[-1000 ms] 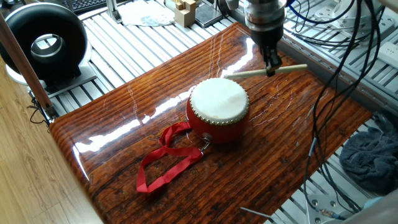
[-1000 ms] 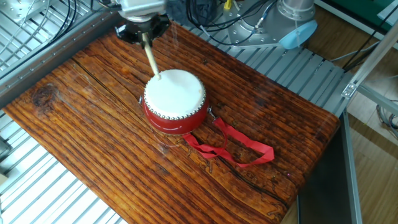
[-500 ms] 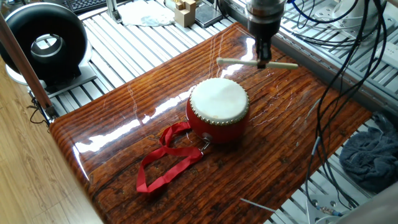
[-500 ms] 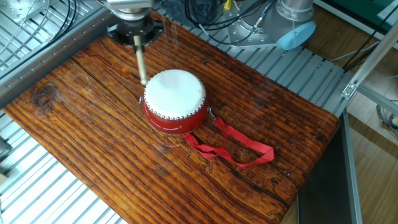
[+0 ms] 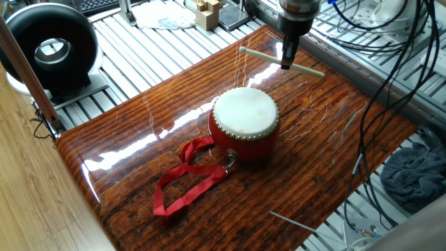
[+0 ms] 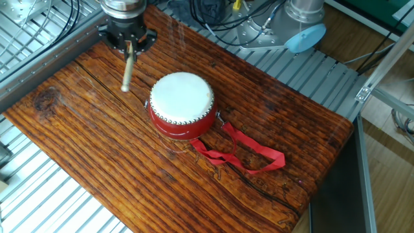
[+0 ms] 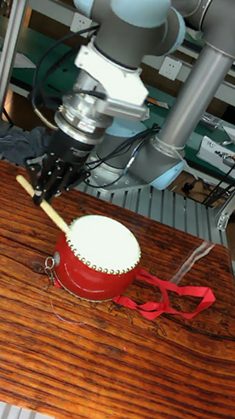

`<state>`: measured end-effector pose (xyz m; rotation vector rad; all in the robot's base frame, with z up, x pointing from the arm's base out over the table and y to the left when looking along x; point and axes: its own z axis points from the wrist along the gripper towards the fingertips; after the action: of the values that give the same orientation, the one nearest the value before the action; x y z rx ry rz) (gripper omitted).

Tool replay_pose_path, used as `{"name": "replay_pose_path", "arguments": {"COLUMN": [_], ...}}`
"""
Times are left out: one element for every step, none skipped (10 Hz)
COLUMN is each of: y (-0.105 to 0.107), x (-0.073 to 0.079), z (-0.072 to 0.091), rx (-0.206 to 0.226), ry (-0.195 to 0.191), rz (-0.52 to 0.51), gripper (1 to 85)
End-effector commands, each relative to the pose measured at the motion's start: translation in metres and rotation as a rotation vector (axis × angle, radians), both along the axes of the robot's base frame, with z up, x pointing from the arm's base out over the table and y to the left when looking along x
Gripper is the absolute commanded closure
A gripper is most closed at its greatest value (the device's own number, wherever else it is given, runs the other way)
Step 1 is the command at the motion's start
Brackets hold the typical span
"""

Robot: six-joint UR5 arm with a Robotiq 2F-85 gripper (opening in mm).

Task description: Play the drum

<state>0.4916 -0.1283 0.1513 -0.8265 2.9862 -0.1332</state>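
The drum (image 5: 244, 123) (image 6: 182, 103) (image 7: 97, 256) is small and red with a cream skin top, standing mid-table; its red ribbon strap (image 5: 182, 183) (image 6: 244, 153) (image 7: 167, 296) trails across the wood. My gripper (image 5: 287, 61) (image 6: 129, 46) (image 7: 45, 191) is shut on a wooden drumstick (image 5: 265, 57) (image 6: 127, 71) (image 7: 52, 209). The stick hangs above the table just beside the drum's rim, apart from the skin, roughly level and slightly tilted.
The wooden tabletop (image 5: 153, 146) (image 6: 90, 162) rests on a slatted metal frame. A big black ring-shaped device (image 5: 49, 45) stands at one corner, wooden blocks (image 5: 207, 12) behind it. Cables (image 5: 390, 70) hang at the side, with a grey cloth (image 5: 417, 178) below. A thin rod (image 5: 289, 222) lies at the table's edge.
The gripper has swung the drumstick off the drum's skin and away past its rim, moving back toward the table's far corner. The drum has not moved.
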Motion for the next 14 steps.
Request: {"name": "replay_pose_path", "arguments": {"y": [0.004, 0.002, 0.0, -0.003, -0.002, -0.002, -0.006, -0.011, -0.012, -0.012, -0.011, -0.01, -0.011, -0.013], "x": [0.005, 0.003, -0.001, -0.002, -0.003, -0.008, -0.011, -0.016, -0.021, -0.026, -0.034, -0.04, -0.045, -0.047], "z": [-0.013, -0.02, -0.025, -0.028, -0.031, -0.035, -0.038, -0.043, -0.049, -0.055, -0.06, -0.063, -0.066, -0.069], "rx": [0.106, 0.125, 0.133, 0.136, 0.153, 0.158, 0.148, 0.126, 0.118, 0.114, 0.115, 0.112, 0.1, 0.089], "ry": [-0.03, -0.027, -0.019, -0.016, -0.015, 0.004, 0.015, 0.031, 0.052, 0.074, 0.105, 0.129, 0.147, 0.158], "rz": [-0.126, -0.137, -0.143, -0.145, -0.147, -0.162, -0.181, -0.203, -0.219, -0.224, -0.236, -0.255, -0.273, -0.277], "gripper": [84.7, 84.7, 84.7, 84.7, 84.7, 84.7, 84.7, 84.7, 84.7, 84.7, 84.7, 84.7, 84.7, 84.7]}}
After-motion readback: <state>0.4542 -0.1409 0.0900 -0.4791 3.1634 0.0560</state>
